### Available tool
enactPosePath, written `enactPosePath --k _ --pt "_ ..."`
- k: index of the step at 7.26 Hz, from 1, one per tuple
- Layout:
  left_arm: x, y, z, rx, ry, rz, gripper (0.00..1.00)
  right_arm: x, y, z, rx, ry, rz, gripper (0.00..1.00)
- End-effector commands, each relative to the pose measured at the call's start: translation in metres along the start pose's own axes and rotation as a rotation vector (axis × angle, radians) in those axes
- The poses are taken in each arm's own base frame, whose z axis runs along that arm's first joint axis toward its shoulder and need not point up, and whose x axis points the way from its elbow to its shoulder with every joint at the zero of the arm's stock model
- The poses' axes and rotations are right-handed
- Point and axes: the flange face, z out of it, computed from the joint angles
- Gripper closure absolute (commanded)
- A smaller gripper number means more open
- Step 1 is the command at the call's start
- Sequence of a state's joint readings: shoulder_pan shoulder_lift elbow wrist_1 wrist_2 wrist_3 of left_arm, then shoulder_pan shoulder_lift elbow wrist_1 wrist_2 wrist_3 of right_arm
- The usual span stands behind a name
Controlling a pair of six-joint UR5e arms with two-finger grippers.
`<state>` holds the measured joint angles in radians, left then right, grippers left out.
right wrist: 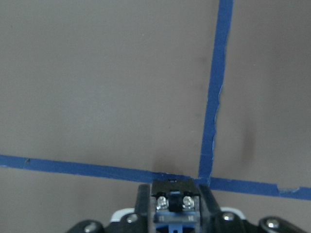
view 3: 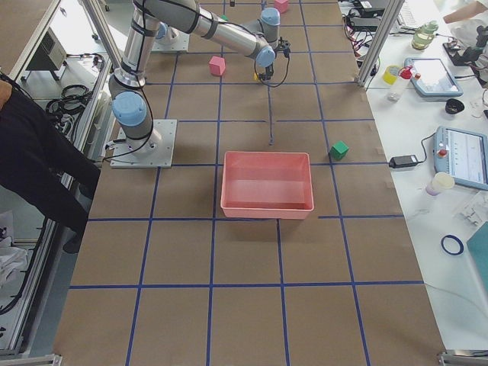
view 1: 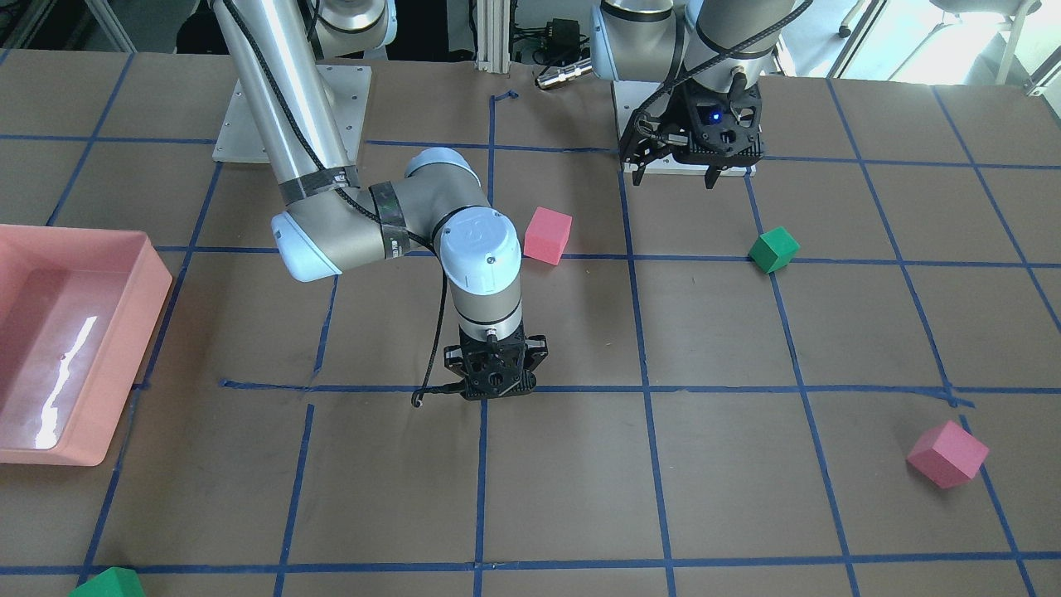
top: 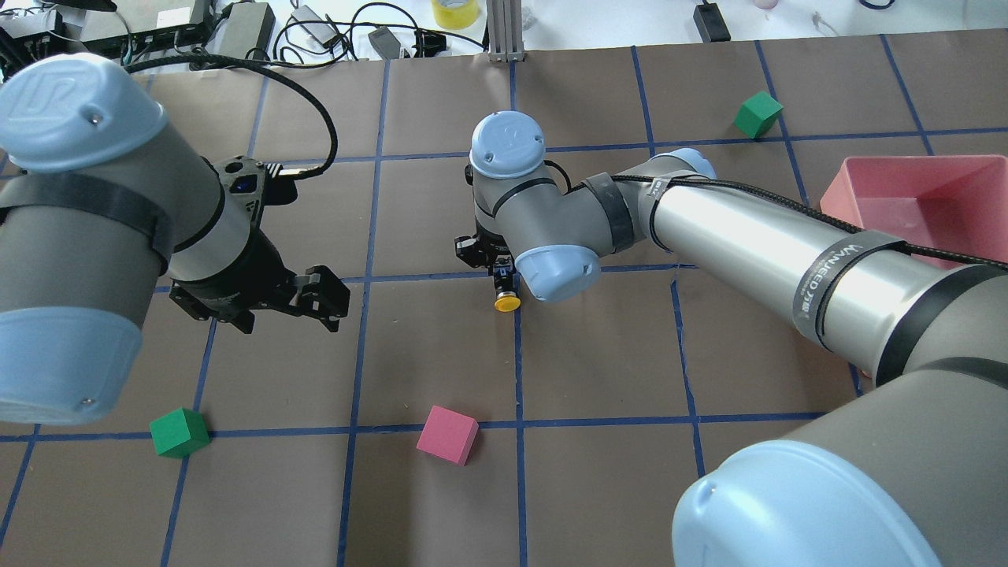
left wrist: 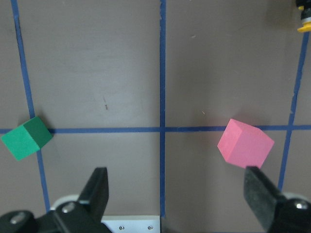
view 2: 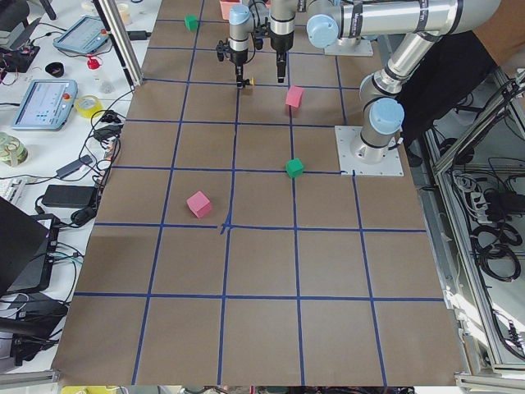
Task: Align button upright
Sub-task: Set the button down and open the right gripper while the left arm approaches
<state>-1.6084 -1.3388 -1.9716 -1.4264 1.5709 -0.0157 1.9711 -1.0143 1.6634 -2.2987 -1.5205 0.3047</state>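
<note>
The button (top: 505,302) shows its round yellow cap just below my right gripper (top: 499,277) in the overhead view, low over the table at a blue tape crossing. The right wrist view shows its bluish base with two screws (right wrist: 172,204) between the opening fingers (right wrist: 143,204). The cap points to the robot's side, so the button looks tilted rather than upright. In the front view the right gripper (view 1: 495,390) hides the button. My left gripper (top: 287,315) is open and empty, well to the left. The left wrist view catches the cap (left wrist: 304,24) at its top right corner.
A pink cube (top: 447,435) and a green cube (top: 179,432) lie on the near side of the table. Another green cube (top: 758,114) lies far right. A pink bin (top: 866,189) stands at the right edge. A second pink cube (view 1: 947,453) lies far left.
</note>
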Motion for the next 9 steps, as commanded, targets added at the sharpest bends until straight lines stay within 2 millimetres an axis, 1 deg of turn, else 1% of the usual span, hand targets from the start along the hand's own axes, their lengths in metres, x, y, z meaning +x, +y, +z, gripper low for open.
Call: enactPosePath --k 1,2,3,4,5,6,7,8,9 --pt "0.007 0.013 0.015 0.017 0.002 0.023 0.00 0.002 0.005 0.002 -0.008 0.002 0.001 0.31" --pt "0.009 0.022 0.013 0.027 0.002 0.029 0.00 0.002 0.004 -0.002 -0.002 0.002 0.002 0.18" --pt "0.010 0.028 0.016 0.026 0.000 0.033 0.00 0.002 0.004 -0.016 0.020 -0.002 -0.005 0.05" --pt "0.011 0.033 0.026 0.044 0.001 0.030 0.00 0.000 0.002 -0.040 0.053 -0.008 -0.013 0.00" --pt "0.011 0.036 0.042 0.069 0.003 0.032 0.00 0.007 0.000 -0.065 0.077 -0.014 -0.014 0.00" --pt "0.015 0.038 0.050 0.079 0.004 0.043 0.00 0.020 -0.004 -0.087 0.077 -0.007 -0.009 0.00" --pt "0.025 0.038 0.052 0.092 0.003 0.071 0.00 0.048 -0.012 -0.112 0.052 0.002 0.010 0.00" --pt "0.040 0.037 0.051 0.137 0.006 0.111 0.00 0.082 -0.015 -0.152 0.020 0.017 0.009 0.00" --pt "0.048 0.037 0.060 0.168 0.014 0.118 0.00 0.119 -0.011 -0.201 -0.004 0.025 -0.005 0.00"
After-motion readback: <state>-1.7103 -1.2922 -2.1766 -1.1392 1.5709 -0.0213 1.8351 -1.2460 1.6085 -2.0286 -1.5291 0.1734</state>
